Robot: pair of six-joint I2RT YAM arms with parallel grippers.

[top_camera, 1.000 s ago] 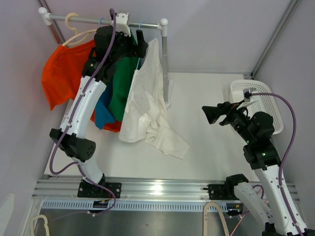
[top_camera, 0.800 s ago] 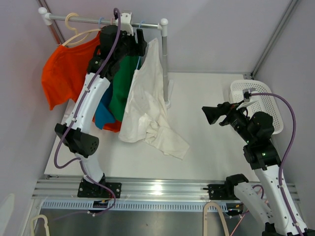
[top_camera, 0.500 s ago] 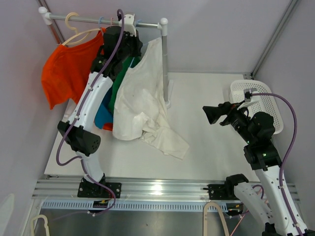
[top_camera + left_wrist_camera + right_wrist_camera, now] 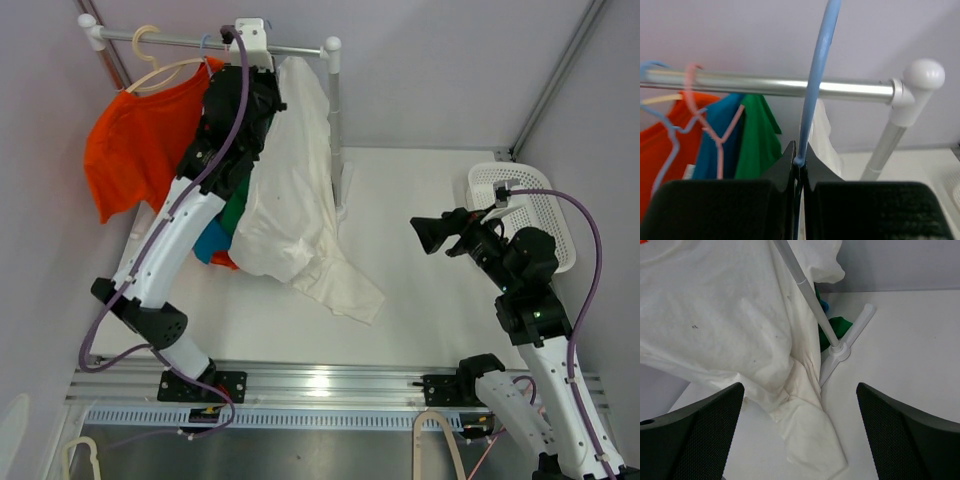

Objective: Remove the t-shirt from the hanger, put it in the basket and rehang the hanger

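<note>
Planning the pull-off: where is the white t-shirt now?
Top view, left: the white t-shirt hangs near the right end of the rail, beside the left arm, its lower edge lying on the table.

T-shirt rightmost on rail, other shirts left, basket far right.

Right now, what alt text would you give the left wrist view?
The left jaws are shut on a blue hanger curving up across a metal rail. An orange shirt, blue shirt and green shirt hang to its left, a white t-shirt to its right.
</note>
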